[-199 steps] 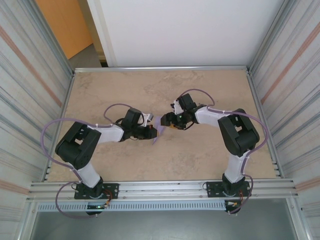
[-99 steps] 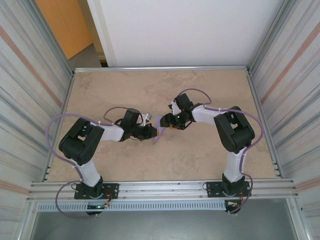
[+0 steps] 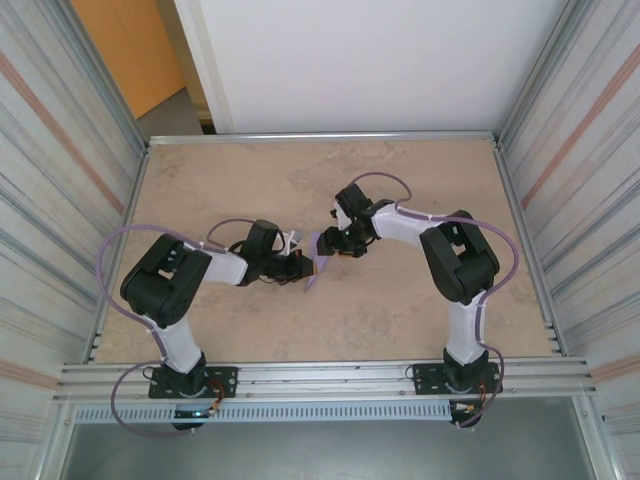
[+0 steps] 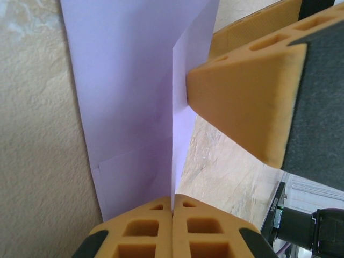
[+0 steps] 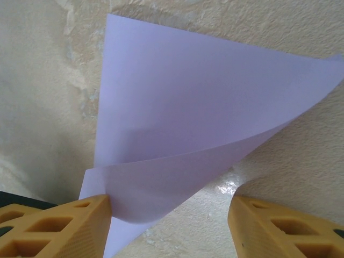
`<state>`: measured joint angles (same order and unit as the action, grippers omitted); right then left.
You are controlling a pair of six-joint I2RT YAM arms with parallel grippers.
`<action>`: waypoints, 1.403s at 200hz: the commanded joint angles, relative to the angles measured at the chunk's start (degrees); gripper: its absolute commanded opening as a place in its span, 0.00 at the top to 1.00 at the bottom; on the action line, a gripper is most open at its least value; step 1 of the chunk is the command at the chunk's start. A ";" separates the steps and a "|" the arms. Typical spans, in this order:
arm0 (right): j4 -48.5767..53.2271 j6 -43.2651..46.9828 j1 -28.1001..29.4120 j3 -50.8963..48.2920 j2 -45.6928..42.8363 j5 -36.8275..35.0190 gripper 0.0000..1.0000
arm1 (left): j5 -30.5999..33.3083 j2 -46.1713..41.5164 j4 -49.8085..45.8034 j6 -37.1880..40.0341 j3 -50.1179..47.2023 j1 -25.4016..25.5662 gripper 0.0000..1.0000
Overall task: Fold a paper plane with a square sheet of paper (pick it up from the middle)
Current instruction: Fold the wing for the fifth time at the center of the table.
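Left end effector [image 4: 172,210] clamped shut on the square sheet of paper [image 3: 317,262], centre of the top view, partly curled up off the desk [image 3: 420,180]. Right end effector [image 5: 169,209] spread wide, one finger against the sheet. Judged early: one crease, no dart shape; most folds remain.

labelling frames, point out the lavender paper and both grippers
lavender paper [image 5: 188,102], right wrist view, middle of sheet
left gripper [image 4: 172,210], left wrist view, seam between shut fingertips
right gripper [image 5: 169,212], right wrist view, midway between its fingertips
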<state>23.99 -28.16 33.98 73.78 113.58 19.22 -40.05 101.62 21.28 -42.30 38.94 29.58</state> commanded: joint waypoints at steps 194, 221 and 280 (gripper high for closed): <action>6.74 -0.30 1.73 5.06 11.83 -6.39 0.41 | 18.06 -14.27 -21.54 6.09 0.62 4.98 0.49; 6.73 -0.70 1.60 5.01 11.97 -5.87 0.41 | 16.92 -12.13 -21.10 5.92 1.91 5.73 0.48; 6.81 -1.21 1.36 4.91 12.26 -5.35 0.42 | 17.15 -7.96 -21.91 5.61 5.30 6.96 0.51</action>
<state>33.52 -28.49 34.87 81.65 118.06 16.51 -24.08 92.33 1.19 -37.47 42.13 36.18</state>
